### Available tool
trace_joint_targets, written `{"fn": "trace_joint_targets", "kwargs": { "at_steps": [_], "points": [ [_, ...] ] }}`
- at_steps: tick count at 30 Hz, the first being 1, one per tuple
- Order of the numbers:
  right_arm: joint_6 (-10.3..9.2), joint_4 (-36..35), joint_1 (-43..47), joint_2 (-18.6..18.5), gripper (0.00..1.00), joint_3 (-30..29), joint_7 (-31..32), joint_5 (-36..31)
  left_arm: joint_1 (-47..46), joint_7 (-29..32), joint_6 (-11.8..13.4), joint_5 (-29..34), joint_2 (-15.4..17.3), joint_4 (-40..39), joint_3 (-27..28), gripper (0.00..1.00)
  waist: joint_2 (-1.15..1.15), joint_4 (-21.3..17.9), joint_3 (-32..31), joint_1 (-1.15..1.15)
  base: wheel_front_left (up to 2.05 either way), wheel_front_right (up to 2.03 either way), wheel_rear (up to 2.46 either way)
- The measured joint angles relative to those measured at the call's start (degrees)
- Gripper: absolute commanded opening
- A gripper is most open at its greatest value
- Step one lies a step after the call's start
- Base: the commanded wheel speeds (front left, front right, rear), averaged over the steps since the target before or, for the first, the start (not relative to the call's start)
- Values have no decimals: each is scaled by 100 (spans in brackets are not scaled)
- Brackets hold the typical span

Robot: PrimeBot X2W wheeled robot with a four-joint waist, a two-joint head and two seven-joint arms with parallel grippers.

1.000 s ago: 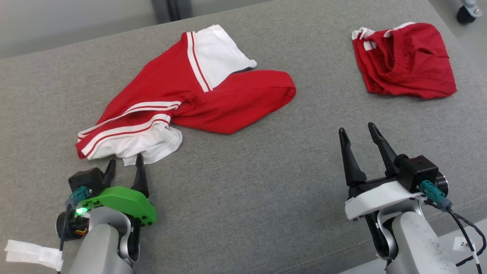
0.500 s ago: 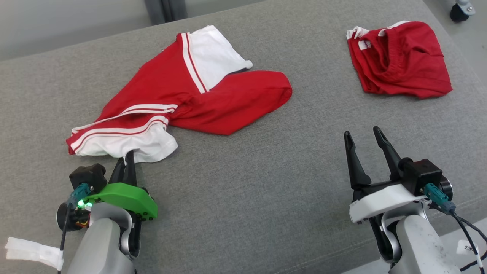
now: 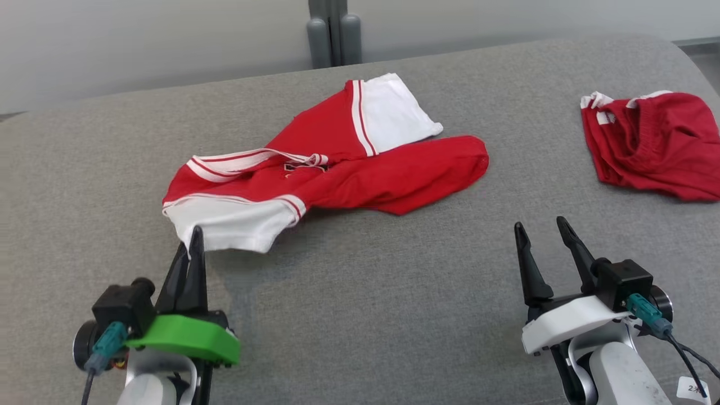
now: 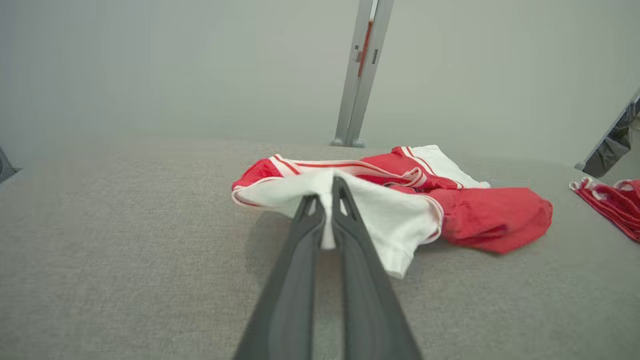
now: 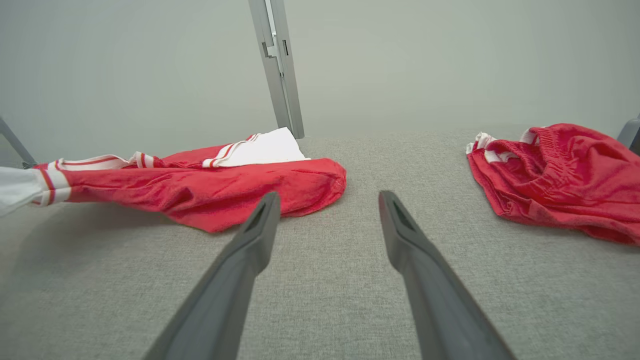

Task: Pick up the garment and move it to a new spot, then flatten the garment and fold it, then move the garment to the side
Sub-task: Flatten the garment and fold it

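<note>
Left pincer [image 3: 192, 242] is clamped on the white sleeve of the garment [image 3: 360, 169], which lies crumpled mid-way across the bench [image 3: 365, 315]. Right pincer [image 3: 539, 225] gapes empty, near red shorts [image 3: 652, 146].

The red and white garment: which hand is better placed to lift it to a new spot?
Left. The left hand is shut on the white edge of the garment. The right hand stands open over the bare grey surface, apart from the garment.
</note>
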Motion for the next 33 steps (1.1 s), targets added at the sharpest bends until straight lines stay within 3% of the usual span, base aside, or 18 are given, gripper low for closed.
{"fn": "trace_joint_targets", "kwargs": {
  "at_steps": [5, 9, 23, 24, 25, 26, 33],
  "points": [
    [0, 15, 78, -1, 100, -33, 0, -1, 875, 322, 222, -90, 42, -720, 40, 0, 0, 290, -168, 0, 0, 0, 0],
    [0, 65, 79, 0, 100, -24, 0, -38, 1300, 487, 334, -219, 42, -780, 83, 0, 0, 460, -249, 0, 0, 0, 0],
    [0, 196, 42, -1, 100, -88, 0, -143, 1396, 215, 356, -726, -125, 880, 380, 0, 0, 316, -200, 0, 0, 0, 0],
    [0, 207, 34, 0, 100, -96, 0, -146, 1366, 171, 338, -734, -140, 965, 380, 20, 0, 310, -194, 0, 0, 0, 0],
    [0, 222, 25, 0, 100, -110, 0, -149, 1319, 133, 328, -734, -147, 1062, 370, 69, 0, 307, -192, 0, 0, 0, 0],
    [0, 242, 15, 0, 100, -126, 0, -159, 1269, 76, 319, -740, -158, 1145, 368, 100, 0, 310, -194, 0, 0, 0, 0],
    [0, 401, -26, 1, 100, -260, 0, -207, 914, -252, 233, -692, -160, 1388, 356, 100, 0, 409, -241, 0, 0, 0, 0]
  ]
}}
